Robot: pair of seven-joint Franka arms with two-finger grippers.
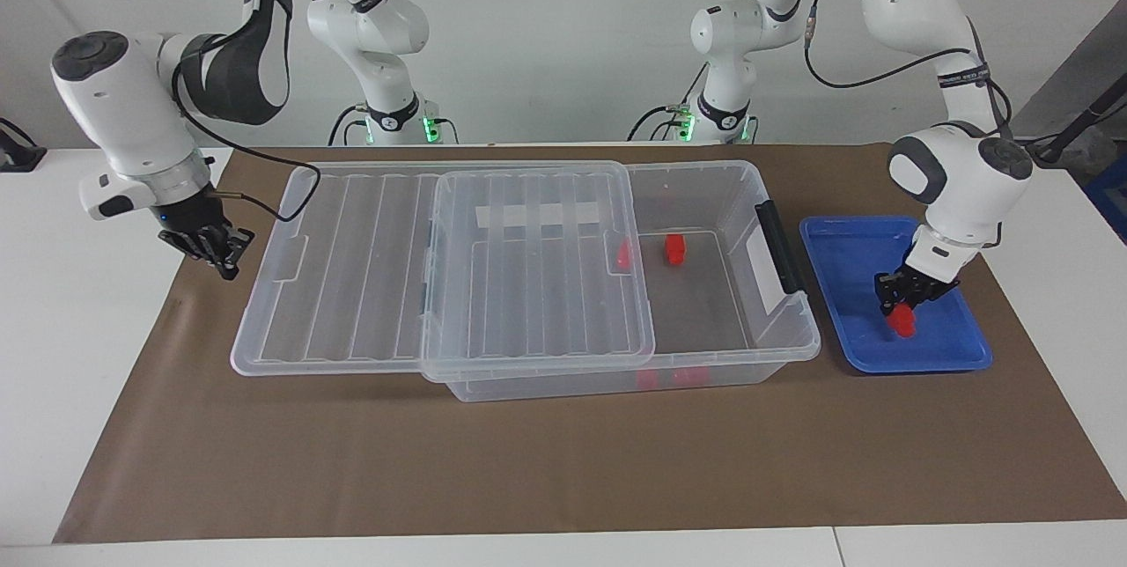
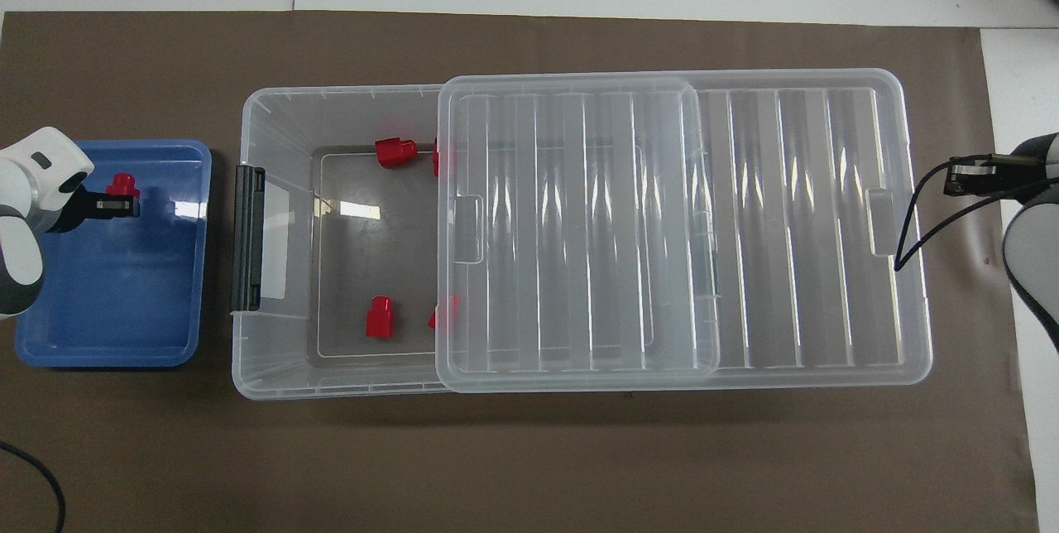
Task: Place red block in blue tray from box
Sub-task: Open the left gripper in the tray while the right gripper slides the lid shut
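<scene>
Red block (image 1: 902,320) hanging low in the blue tray (image 1: 845,320), right of frame, left gripper (image 1: 905,296) clenching it; release pending. Right gripper (image 1: 220,257) moving down clenched, empty, beside the box (image 1: 722,356) lid (image 1: 352,268).

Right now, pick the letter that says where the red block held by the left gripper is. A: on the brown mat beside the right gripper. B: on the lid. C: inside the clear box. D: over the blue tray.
D: the left gripper is shut on the red block low over the blue tray, apart from the box.
</scene>
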